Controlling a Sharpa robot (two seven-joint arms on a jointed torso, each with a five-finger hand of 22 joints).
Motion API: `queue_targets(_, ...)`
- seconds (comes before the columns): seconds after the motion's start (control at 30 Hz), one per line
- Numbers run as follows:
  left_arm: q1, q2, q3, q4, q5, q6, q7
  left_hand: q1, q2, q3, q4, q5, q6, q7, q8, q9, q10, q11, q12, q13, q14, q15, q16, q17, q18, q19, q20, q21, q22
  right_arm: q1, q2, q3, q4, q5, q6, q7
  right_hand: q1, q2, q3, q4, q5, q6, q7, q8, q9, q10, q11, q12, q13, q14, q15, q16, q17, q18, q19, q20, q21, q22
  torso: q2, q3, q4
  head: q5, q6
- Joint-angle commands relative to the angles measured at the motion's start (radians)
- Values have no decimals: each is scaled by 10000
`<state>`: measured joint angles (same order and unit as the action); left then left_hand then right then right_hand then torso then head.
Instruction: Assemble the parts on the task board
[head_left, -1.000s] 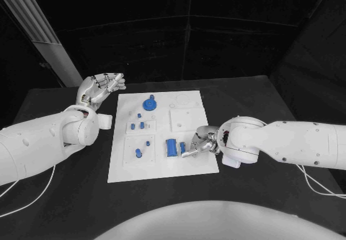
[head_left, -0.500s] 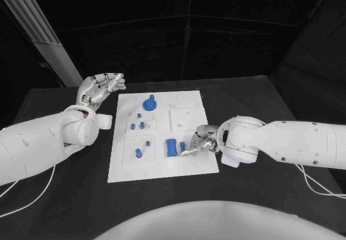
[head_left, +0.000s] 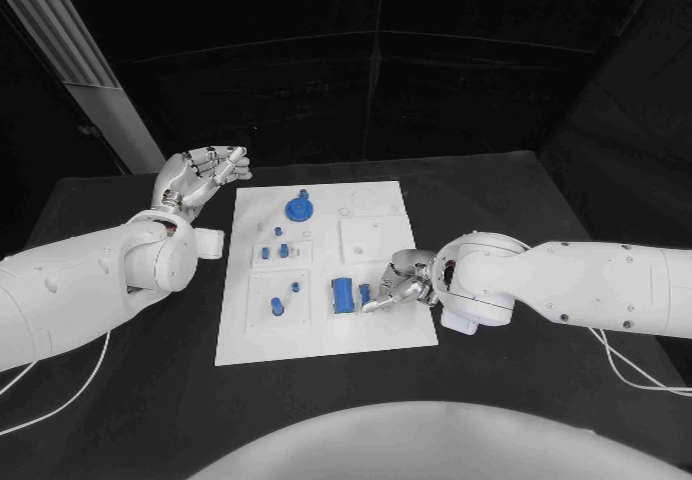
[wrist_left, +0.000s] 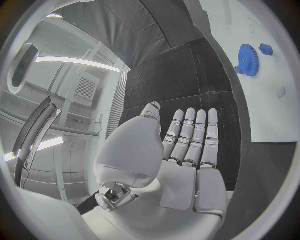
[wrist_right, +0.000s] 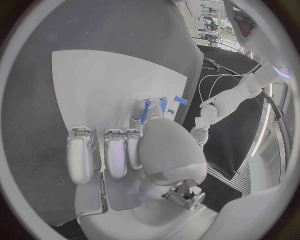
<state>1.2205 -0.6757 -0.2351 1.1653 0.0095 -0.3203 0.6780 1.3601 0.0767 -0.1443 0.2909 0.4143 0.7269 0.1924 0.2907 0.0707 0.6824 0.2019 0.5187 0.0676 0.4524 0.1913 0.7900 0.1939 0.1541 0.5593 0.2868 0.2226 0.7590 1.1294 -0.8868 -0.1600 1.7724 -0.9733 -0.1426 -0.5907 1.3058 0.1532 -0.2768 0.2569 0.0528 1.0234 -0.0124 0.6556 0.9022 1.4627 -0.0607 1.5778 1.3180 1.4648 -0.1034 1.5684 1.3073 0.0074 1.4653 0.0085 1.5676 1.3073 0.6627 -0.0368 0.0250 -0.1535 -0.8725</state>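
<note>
Right hand (head_left: 400, 288) pinches a small blue part (head_left: 365, 294) over the board's (head_left: 375, 335) right edge, probably to seat it beside the blue cylinder (head_left: 343, 294). Left hand (head_left: 198, 175) waits empty, fingers apart, off the board's far left corner.

right hand (head_left: 405, 284) hides its held part

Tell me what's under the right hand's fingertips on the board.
The right hand pinches a small blue part over the task board; whatever lies beneath its fingers is covered.
</note>
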Motion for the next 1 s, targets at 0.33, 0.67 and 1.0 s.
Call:
queue_targets(0.33,13,9,5,14,-7,123,1092,-4,131,-58,6,50,-35,444,56,-11,-96,-7,32,-12,-80,1,55,-25,11,-8,4,-53,-13,11,23,0,-56,-16,-90,-53,580,589,92,35,1,68,21,-74,19,1081,-58,-70,2528,1060,-48,24,2635,-74,1055,-37,32,2635,7,-2,-3,8,-2)
queue_targets(0.67,12,15,5,12,-7,119,1102,-4,131,-58,6,50,-35,444,56,-11,-96,-7,32,-12,-80,1,55,-25,11,-8,4,-53,-13,11,18,0,-59,-16,-35,-106,589,649,112,65,15,75,24,-90,24,1081,-53,-70,2528,1060,-44,24,2635,-74,1055,-33,32,2635,2,-1,-7,14,-2)
queue_targets(1.0,12,9,5,9,-7,123,1090,-4,131,-58,6,50,-35,444,56,-11,-96,-7,32,-12,-80,1,55,-25,11,-8,4,-53,-13,11,39,0,-99,-16,146,-197,747,796,215,52,91,87,22,-158,32,1081,-52,-70,2528,1060,-37,24,2635,-74,1055,-24,32,2635,0,2,-6,15,-2)
